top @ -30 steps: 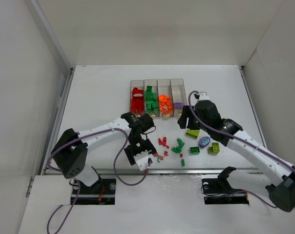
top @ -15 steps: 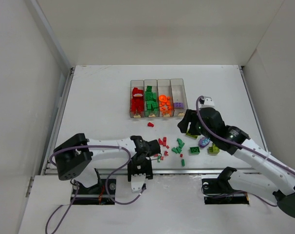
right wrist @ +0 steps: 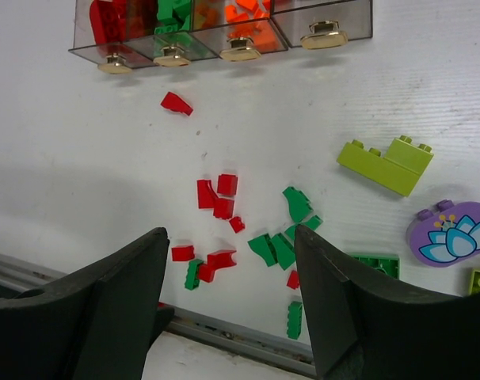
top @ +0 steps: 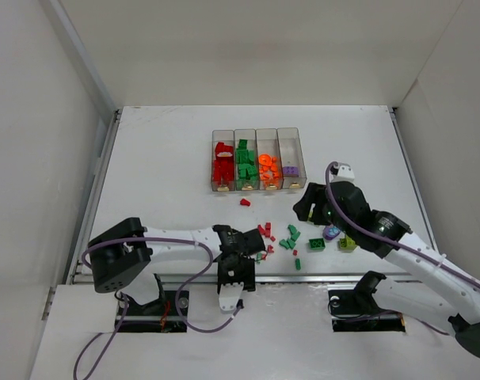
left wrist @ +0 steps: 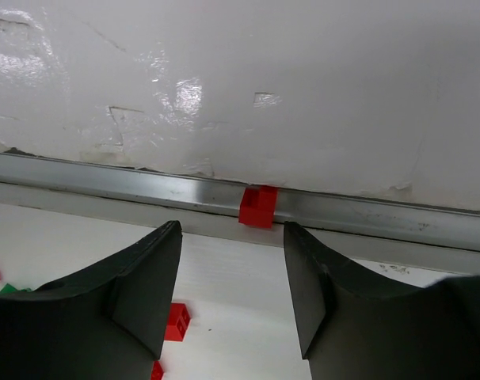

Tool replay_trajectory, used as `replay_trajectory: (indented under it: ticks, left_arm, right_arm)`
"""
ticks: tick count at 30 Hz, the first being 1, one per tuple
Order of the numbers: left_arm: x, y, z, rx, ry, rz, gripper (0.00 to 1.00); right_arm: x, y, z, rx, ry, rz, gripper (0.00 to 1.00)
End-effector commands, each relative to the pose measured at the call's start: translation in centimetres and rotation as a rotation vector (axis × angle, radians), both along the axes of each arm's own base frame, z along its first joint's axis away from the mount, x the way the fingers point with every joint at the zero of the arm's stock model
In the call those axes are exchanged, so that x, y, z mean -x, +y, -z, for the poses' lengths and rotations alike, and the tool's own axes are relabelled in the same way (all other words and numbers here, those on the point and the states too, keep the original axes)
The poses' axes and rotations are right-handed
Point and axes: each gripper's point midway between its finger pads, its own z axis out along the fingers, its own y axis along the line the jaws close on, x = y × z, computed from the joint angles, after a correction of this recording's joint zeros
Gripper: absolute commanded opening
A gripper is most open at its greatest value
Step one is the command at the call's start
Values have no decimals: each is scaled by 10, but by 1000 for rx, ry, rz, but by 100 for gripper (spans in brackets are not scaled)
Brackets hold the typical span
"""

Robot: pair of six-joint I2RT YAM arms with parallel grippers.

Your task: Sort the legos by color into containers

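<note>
The containers are four clear bins in a row holding red, green, orange and purple legos; their brass-dotted ends face me. Loose red legos and green legos lie scattered in front of them. One red brick lies alone nearer the bins. My left gripper is low at the table's near edge, open and empty. A red brick sits on the metal rail just beyond it. My right gripper hovers open above the scatter.
A lime brick, a purple flower piece and a flat green plate lie to the right of the scatter. The metal rail runs along the near table edge. White walls enclose the table.
My left arm swung from in front of the bins down to the near edge, and its jaws narrowed. A lone red brick now shows below the bins. My right gripper drifted slightly nearer.
</note>
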Motion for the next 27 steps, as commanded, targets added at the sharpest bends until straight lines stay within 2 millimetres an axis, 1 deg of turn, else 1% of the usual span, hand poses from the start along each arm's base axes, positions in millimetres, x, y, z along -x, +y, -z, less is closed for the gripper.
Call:
replay_trajectory:
  ticks: [1, 3, 5, 7, 9, 11, 12, 13, 14, 15, 16, 18, 19, 22, 24, 25, 26, 27]
  left_arm:
    - [10, 2, 6, 44, -34, 352, 51]
    - [12, 10, 12, 12, -26, 352, 49]
    - [14, 12, 16, -9, -15, 337, 45]
    - [16, 17, 22, -44, 4, 326, 39]
    - [16, 19, 24, -55, 9, 317, 37]
    - [17, 16, 23, -40, 14, 317, 31]
    - [16, 13, 23, -32, 9, 308, 27]
    - [16, 13, 23, -32, 9, 308, 21]
    - [15, 7, 23, -10, 7, 295, 6]
    - [15, 7, 23, -13, 8, 285, 3]
    - [16, 4, 22, 2, 13, 285, 3]
    - [16, 5, 22, -1, 14, 276, 3]
    - [17, 3, 20, 9, 21, 266, 1]
    - [15, 2, 18, 11, 20, 216, 0]
    - [15, -14, 8, 56, 43, 136, 0]
    - [13, -19, 3, 50, 63, 33, 0]
    - [5, -38, -13, 101, 52, -16, 0]
    - [4, -46, -22, 117, 69, -66, 0]
  right_arm:
    - [-1, -4, -8, -10, -28, 27, 71]
    - [0, -5, -6, -4, -21, 27, 71]
    - [0, -5, -6, -4, -21, 27, 71]
    - [1, -5, -8, -10, -28, 27, 71]
    - [1, -5, -8, -10, -28, 27, 71]
    - [3, -8, -5, -4, -21, 27, 71]
    - [3, -8, -5, -4, -21, 27, 71]
    - [3, -8, -5, -4, -21, 27, 71]
    - [2, -9, -5, 0, -25, 35, 71]
    - [4, -11, -6, 0, -25, 35, 71]
    - [4, -11, -6, 0, -25, 35, 71]
    - [4, -11, -6, 0, -25, 35, 71]
    - [5, -12, -4, 7, -18, 35, 71]
    - [5, -12, -4, 7, -18, 35, 71]
    - [5, -12, -4, 7, -18, 35, 71]
    - [4, -11, -8, -7, -22, 40, 71]
    - [3, -10, -6, 1, -14, 40, 71]
    - [2, -9, -11, -9, -24, 40, 71]
